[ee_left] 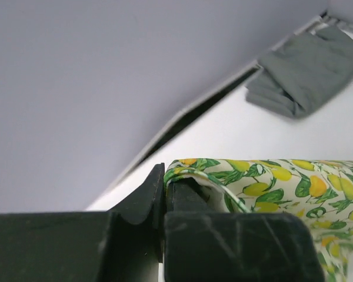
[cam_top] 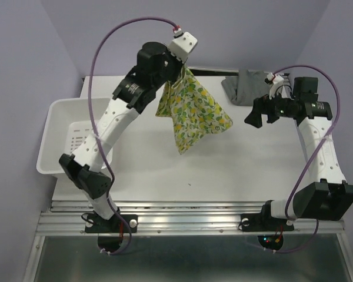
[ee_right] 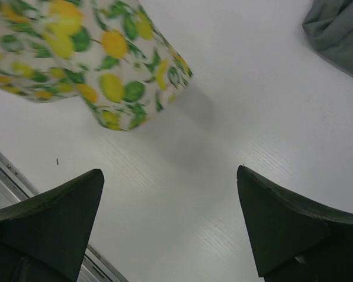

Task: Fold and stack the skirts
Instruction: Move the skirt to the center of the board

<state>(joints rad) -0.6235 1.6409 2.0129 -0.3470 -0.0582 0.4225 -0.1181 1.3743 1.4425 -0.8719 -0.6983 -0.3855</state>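
- Lemon-print skirt (cam_top: 193,114): hangs in the air over the middle of the tabletop (cam_top: 223,170), toward its far edge, draped as a loose diamond with its long axis running from the pinched top corner down toward the near edge.
- Left claw (cam_top: 184,68): closed tight on that top corner, hem edge caught between the dark fingers (ee_left: 146,197).
- Right claw (cam_top: 252,119): spread wide, empty, level with the skirt's free right-hand corner, near it but apart. Probably the arm better placed to take that corner, with the cloth lying toward the left edge from it.
- Fabric: thin, limp and pale, printed with yellow lemons and green leaves. Likely to sag and swing when pulled.
- Grey skirt (cam_top: 244,87): folded into a flat packet at the far right corner of the tabletop, beyond the right claw.
- White perforated basket (cam_top: 59,126): stands at the left edge.
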